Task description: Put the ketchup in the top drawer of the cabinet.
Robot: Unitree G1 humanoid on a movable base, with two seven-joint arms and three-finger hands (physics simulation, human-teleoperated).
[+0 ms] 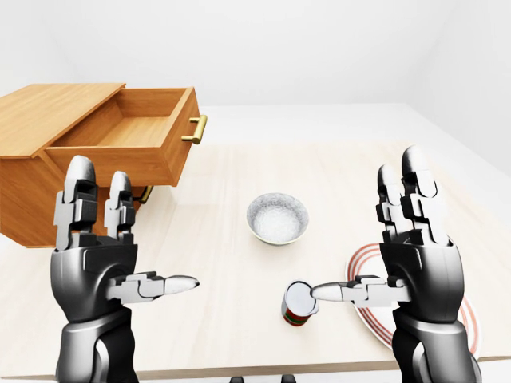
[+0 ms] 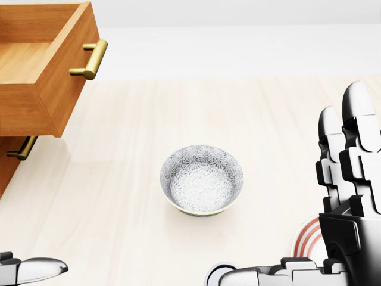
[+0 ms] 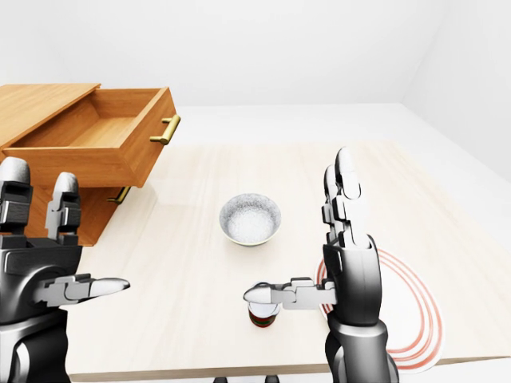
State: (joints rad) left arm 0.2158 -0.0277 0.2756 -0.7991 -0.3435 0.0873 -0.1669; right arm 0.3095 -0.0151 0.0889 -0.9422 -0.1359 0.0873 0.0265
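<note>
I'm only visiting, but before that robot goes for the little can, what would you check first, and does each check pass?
1. Top drawer open and nothing visible inside: ok.
2. Ketchup can upright on the table: ok.
3. Right hand open, thumb over the can, not gripping: ok.
4. Left hand open, holding nothing: ok.
5. Bowl apart from the can: ok.
6. Plate clear of the can: ok.
</note>
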